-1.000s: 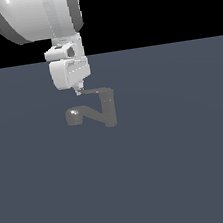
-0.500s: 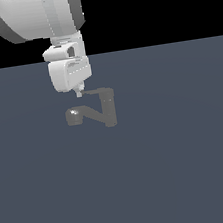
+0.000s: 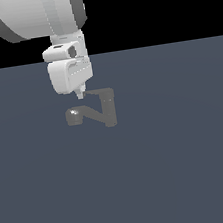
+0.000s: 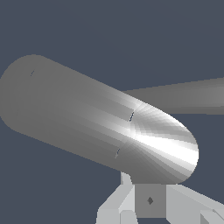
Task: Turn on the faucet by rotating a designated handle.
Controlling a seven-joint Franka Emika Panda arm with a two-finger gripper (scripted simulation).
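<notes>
Risk lies in slipping: gripper (image 3: pixel 80 94), whose finger spread I cannot tell, hangs at the handle (image 3: pixel 94 93) tip; the faucet (image 3: pixel 108 109) stands just beyond, so a push could skid off.

**Flat simulator light, low contrast, one hot glare spot**

You are looking at clean renders with no blur, noise or edge distortion. In the exterior view the floor (image 3: pixel 183 173) is an evenly lit slate blue under a pure black background, and you get no cast shadows on it. The arm (image 3: pixel 33 14) shows soft top-to-side shading, bright white on its casing. The faucet (image 3: pixel 105 109) reads dim and grey, barely separating from the floor, with one small specular dot on its spout head. In the wrist view a strong white glare streaks across the rounded end of the faucet body (image 4: pixel 166 146), fading to dull grey away from it; coarse shading facets show there.
</notes>
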